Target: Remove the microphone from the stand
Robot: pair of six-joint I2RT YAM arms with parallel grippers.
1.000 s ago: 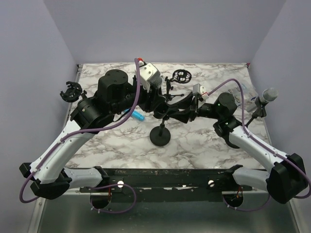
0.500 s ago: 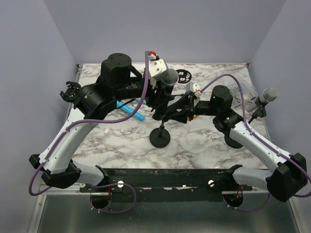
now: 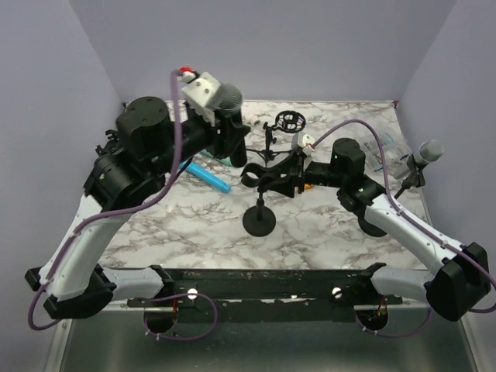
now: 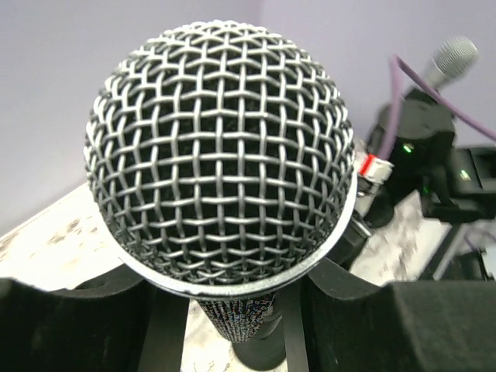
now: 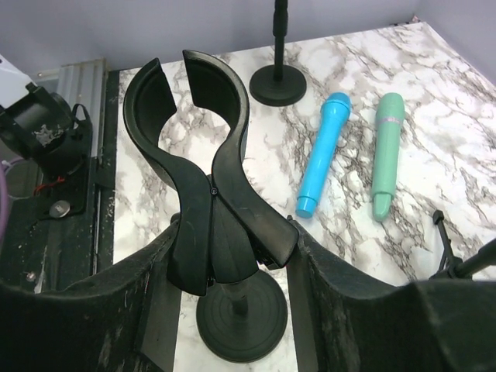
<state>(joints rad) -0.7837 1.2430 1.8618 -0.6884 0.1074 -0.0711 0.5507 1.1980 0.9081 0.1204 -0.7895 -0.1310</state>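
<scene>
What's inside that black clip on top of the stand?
Nothing: through the clip only marble table shows. The microphone is in the left gripper. The clip's lower end hides between the jaws of the right gripper.

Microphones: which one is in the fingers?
The silver-mesh microphone, gripped by the left fingers. The blue microphone and green microphone lie flat; the grey-headed microphone sits mounted at far right.

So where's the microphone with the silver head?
The microphone is at the back left of the top view, held up in the left gripper, apart from the empty clip on the stand.
</scene>
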